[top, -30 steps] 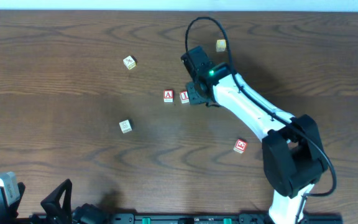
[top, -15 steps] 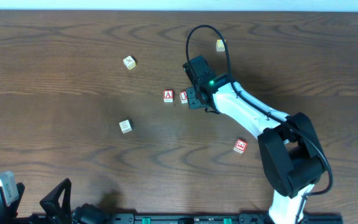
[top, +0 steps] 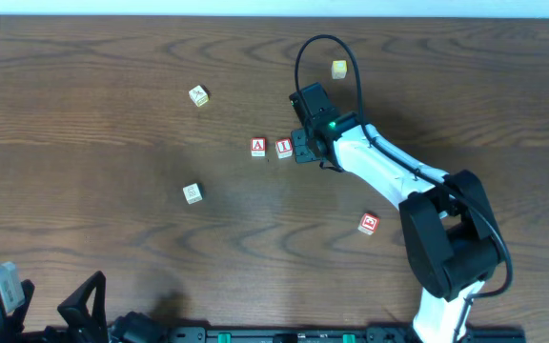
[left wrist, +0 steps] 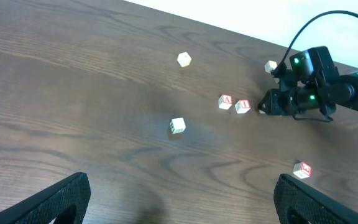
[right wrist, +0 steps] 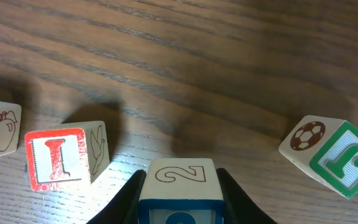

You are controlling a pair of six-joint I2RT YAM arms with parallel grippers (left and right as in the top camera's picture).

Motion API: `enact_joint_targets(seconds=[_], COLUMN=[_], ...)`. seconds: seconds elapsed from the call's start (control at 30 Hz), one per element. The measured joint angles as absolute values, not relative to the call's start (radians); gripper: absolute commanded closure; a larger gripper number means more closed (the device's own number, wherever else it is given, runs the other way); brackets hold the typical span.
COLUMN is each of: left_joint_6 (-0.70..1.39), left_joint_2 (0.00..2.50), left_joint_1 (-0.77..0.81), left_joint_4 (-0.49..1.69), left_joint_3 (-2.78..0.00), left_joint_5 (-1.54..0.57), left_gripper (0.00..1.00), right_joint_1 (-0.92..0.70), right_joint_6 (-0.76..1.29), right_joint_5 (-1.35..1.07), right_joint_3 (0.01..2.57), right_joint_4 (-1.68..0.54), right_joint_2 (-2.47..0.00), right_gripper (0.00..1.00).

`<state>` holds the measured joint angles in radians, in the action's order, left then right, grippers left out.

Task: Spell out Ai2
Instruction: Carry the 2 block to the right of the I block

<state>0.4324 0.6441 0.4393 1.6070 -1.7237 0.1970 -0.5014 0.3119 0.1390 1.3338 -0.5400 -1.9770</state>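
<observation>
Wood-grain table [top: 84,143] carries a scatter of letter blocks. The right gripper [top: 300,149] is clamped on the 2 block [right wrist: 179,177], one dark finger [right wrist: 128,199] against each side and the numeral facing the wrist camera. Whether this block rests on the table cannot be told. It sits just right of the red-bordered I block [top: 283,147], with a small gap between them. The A block [top: 258,147] stands just left of the I, in the same row. A tilted block with a soccer ball and a green letter [right wrist: 328,155] lies off to one side. The left gripper [left wrist: 182,190] hangs high by the near edge, spread wide, well apart from every block.
</observation>
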Motion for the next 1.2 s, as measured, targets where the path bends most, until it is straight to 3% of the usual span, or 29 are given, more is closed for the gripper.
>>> enact_joint_targets(seconds=[1.2], left_joint_6=[0.449], left_joint_2=[0.644], left_joint_1=[0.439], left_joint_4=[1.607], left_joint_3=[-1.724], left_joint_5=[0.218], left_gripper=[0.05], right_joint_1=[-0.503], right_joint_6=[0.464], right_joint_5=[0.104], right_joint_3=[1.250], right_joint_4=[-0.419], right_joint_2=[-1.977], right_gripper=[0.80])
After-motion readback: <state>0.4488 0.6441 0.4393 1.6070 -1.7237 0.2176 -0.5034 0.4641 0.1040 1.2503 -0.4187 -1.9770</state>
